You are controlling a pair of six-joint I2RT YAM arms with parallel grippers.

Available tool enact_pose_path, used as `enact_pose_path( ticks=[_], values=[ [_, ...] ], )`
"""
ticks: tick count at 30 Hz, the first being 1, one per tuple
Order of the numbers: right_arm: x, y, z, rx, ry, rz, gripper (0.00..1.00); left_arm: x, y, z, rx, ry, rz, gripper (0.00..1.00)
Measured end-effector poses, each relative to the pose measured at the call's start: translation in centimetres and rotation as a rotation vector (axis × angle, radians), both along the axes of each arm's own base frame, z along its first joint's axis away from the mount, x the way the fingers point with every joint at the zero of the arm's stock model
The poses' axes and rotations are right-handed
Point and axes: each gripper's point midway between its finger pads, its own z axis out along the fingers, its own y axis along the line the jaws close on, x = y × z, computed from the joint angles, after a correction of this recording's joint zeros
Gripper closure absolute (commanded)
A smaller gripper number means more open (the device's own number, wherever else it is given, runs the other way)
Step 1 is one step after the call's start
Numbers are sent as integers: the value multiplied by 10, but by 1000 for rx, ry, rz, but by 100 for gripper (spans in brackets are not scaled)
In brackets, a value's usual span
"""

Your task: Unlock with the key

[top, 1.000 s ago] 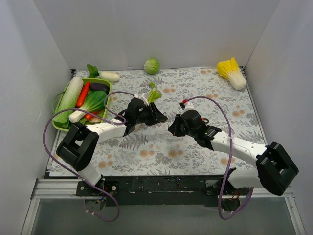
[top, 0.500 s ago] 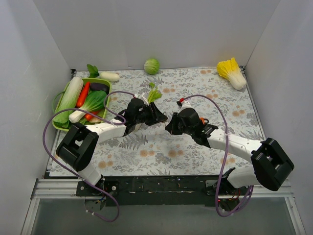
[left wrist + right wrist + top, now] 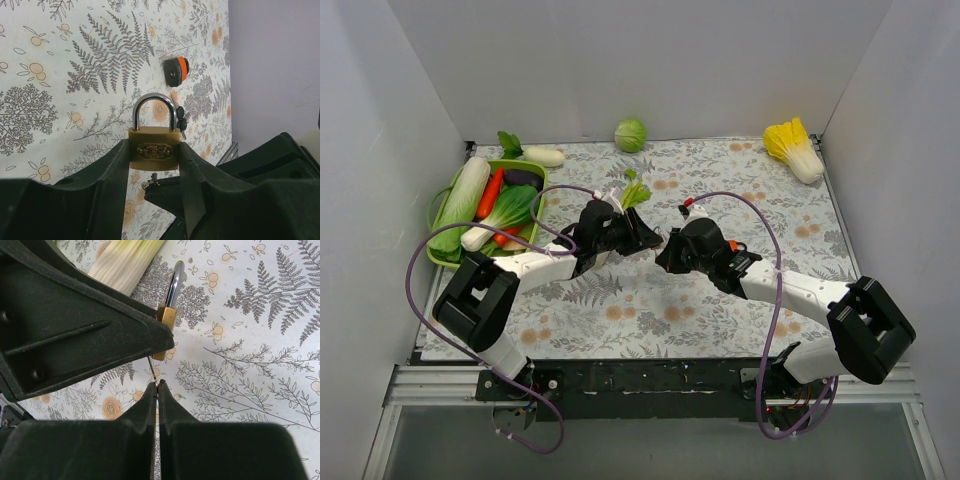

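Observation:
My left gripper [image 3: 647, 238] [image 3: 154, 145] is shut on a small brass padlock [image 3: 155, 152] and holds it by its sides, steel shackle [image 3: 154, 98] pointing away. My right gripper [image 3: 663, 256] [image 3: 157, 386] is shut on the key, whose head is hidden between the fingers. Only the thin silvery blade [image 3: 152, 370] sticks out, its tip at the underside of the brass padlock [image 3: 167, 318]. The blade tip [image 3: 152, 180] also shows just under the padlock in the left wrist view. More black-headed keys [image 3: 181, 120] show just right of the shackle.
An orange-and-black padlock [image 3: 177, 70] [image 3: 733, 246] lies on the floral cloth beyond the grippers. A green basket [image 3: 442, 252] of vegetables stands at the left. A bunch of celery [image 3: 635, 192], a green cabbage [image 3: 631, 134], a white radish [image 3: 543, 156] and a yellow cabbage [image 3: 794, 148] lie farther back.
My right gripper has moved left and a little farther from the base, closing on the left gripper and the padlock. The left arm has barely moved.

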Motion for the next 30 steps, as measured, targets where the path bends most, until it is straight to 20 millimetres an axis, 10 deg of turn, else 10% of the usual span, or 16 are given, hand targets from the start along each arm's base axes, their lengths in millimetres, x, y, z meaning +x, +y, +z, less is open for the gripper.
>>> enact_pose_path(
  ticks=[30],
  values=[
    [4, -3, 1, -1, 0, -13, 99, 1, 0, -1, 14, -14, 2, 100]
  ],
)
